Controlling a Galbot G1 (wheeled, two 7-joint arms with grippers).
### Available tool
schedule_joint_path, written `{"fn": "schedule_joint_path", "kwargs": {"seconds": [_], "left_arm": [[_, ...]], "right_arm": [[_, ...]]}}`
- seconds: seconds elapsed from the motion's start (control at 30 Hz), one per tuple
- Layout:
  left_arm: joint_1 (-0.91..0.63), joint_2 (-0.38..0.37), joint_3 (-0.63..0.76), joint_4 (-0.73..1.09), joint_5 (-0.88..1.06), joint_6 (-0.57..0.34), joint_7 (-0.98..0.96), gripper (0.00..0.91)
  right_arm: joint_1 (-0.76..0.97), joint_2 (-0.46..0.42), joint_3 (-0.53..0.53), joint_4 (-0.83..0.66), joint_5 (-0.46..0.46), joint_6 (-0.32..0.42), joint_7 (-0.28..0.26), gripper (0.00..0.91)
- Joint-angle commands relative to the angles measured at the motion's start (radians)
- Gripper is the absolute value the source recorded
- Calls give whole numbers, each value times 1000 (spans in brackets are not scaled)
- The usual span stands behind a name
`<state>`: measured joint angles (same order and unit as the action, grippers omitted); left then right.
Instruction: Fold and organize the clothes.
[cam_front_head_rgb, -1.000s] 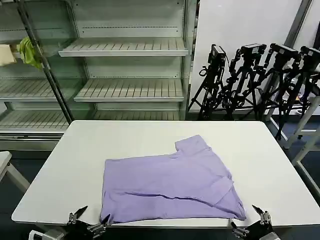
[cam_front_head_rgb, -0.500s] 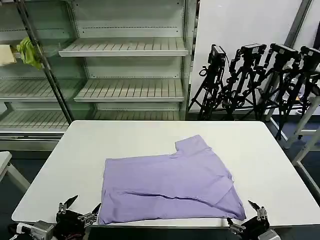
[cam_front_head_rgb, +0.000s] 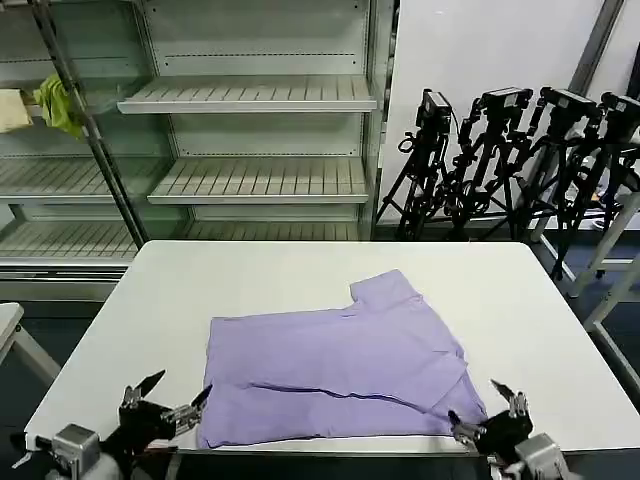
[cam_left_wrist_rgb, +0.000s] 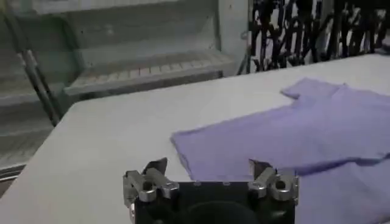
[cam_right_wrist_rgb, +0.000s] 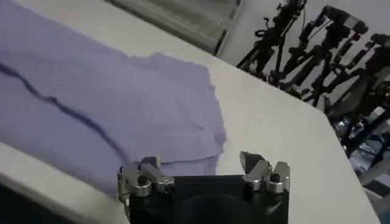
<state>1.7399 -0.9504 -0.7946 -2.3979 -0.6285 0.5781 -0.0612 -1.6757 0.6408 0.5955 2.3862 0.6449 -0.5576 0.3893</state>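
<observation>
The lavender T-shirt (cam_front_head_rgb: 335, 370) is lying partly folded on the white table (cam_front_head_rgb: 530, 310), toward its near edge. The left gripper (cam_front_head_rgb: 168, 402) is being held with fingers spread wide at the shirt's near left corner, grasping nothing. The right gripper (cam_front_head_rgb: 482, 410) is being held equally wide and empty at the near right corner.

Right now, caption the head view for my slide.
Both open grippers, left and right, flank a lavender T-shirt.

I see the lavender T-shirt (cam_front_head_rgb: 335, 373) lying flat, partly folded, plain side up, one short sleeve pointing away from me. Its near hem sits between my left hand (cam_front_head_rgb: 168, 403) and right hand (cam_front_head_rgb: 484, 408), untouched by either.
</observation>
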Motion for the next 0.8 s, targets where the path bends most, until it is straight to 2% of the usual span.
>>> {"fn": "schedule_joint_path", "kwargs": {"seconds": [0.03,0.1,0.13,0.3,0.53,0.63,0.7,0.8], "left_arm": [[-284,3,53,149,-99,-1,-12,907],[-368,-3,89,221,-96,-1,-7,907],[-386,-7,101,237,-96,-1,-8,907],[-508,-18,164,385,-98,-1,-5,907],[-561,-13,223,457,-96,-1,-1,907],[-557,-17,234,447,-98,0,1,907],[-550,-19,237,432,-102,0,4,907],[-546,-26,243,418,-110,1,5,907]], "right_arm": [[363,41,-57,-175,97,15,-45,907],[477,50,-101,-258,119,25,-82,907],[493,54,-109,-277,126,25,-83,907],[765,83,-279,-472,155,2,-125,907],[979,160,-429,-669,104,-3,-176,907],[1059,209,-493,-750,61,-7,-229,907],[1112,229,-524,-794,41,-16,-284,907],[1193,261,-568,-893,-18,3,-418,907]]}}
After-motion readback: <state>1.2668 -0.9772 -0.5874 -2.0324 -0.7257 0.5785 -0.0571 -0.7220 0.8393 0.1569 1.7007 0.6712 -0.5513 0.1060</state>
